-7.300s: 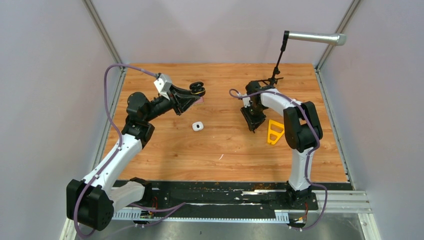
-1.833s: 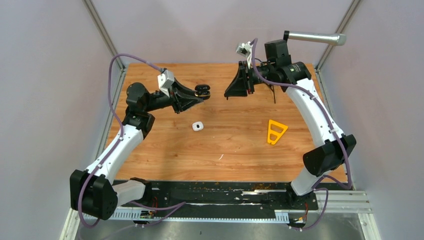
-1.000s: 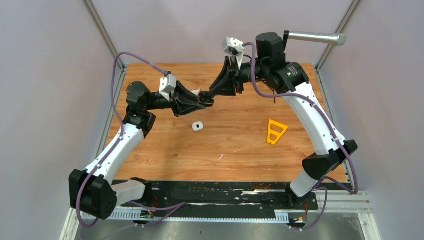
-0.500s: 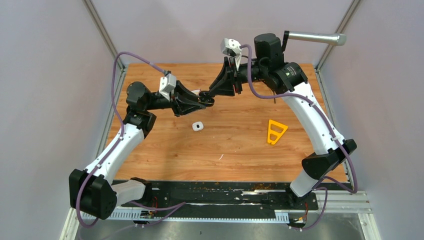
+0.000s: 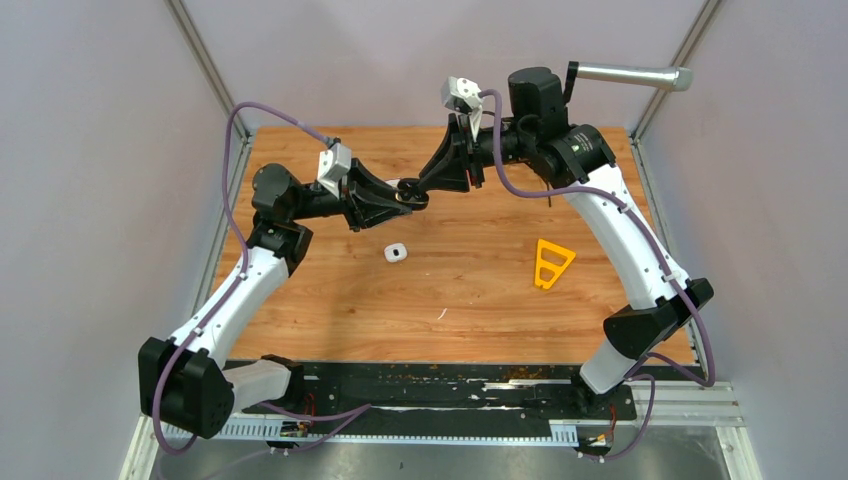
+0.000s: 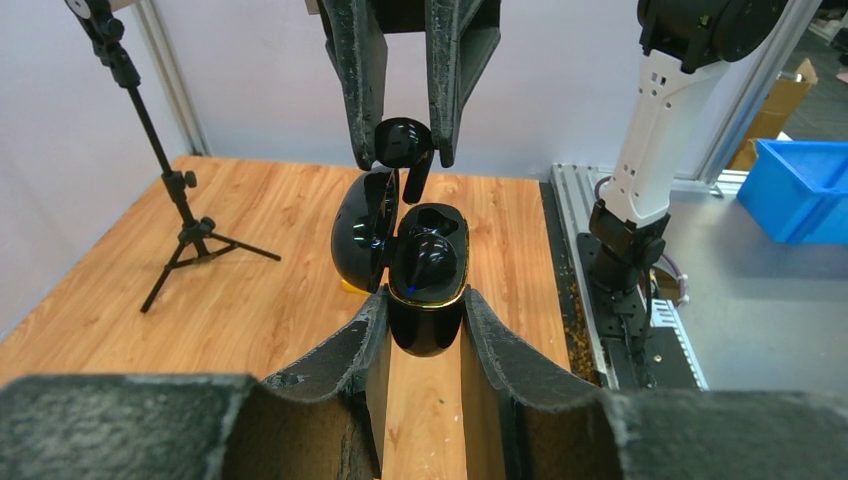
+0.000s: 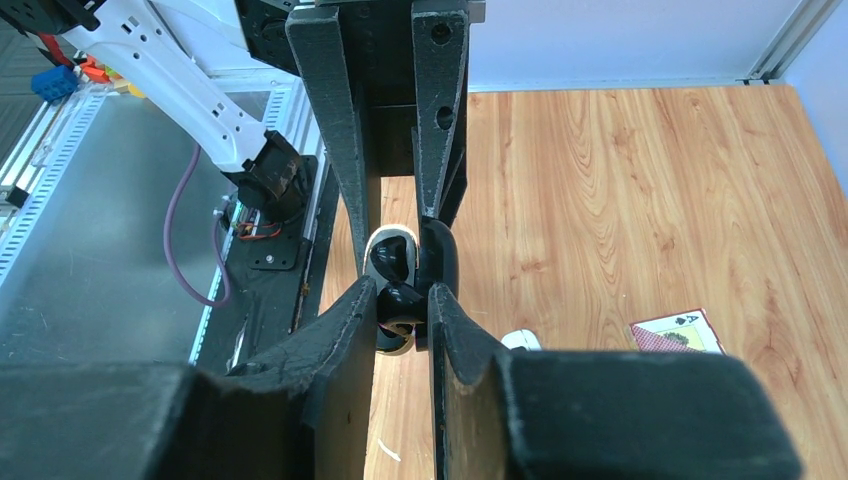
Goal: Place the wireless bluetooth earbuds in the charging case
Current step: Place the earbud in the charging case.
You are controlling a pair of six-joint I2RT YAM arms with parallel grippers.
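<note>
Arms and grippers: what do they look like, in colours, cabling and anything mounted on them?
Both the left arm and right arm have white links with bulky black joints. A purple cable trails along each. The left gripper and right gripper are black, with two tapering fingers of rough, worn texture. A small pale grey camera housing sits at each wrist.

The left arm (image 5: 235, 305) and right arm (image 5: 630, 240) wear white shells between black joint housings, each trailed by a purple cable (image 5: 229, 150). A pale grey camera block (image 5: 335, 163) tops each wrist. The left pincer (image 6: 422, 300) and right pincer (image 7: 400, 290) have black, rough-textured, tapering fingers (image 6: 330, 370).
</note>
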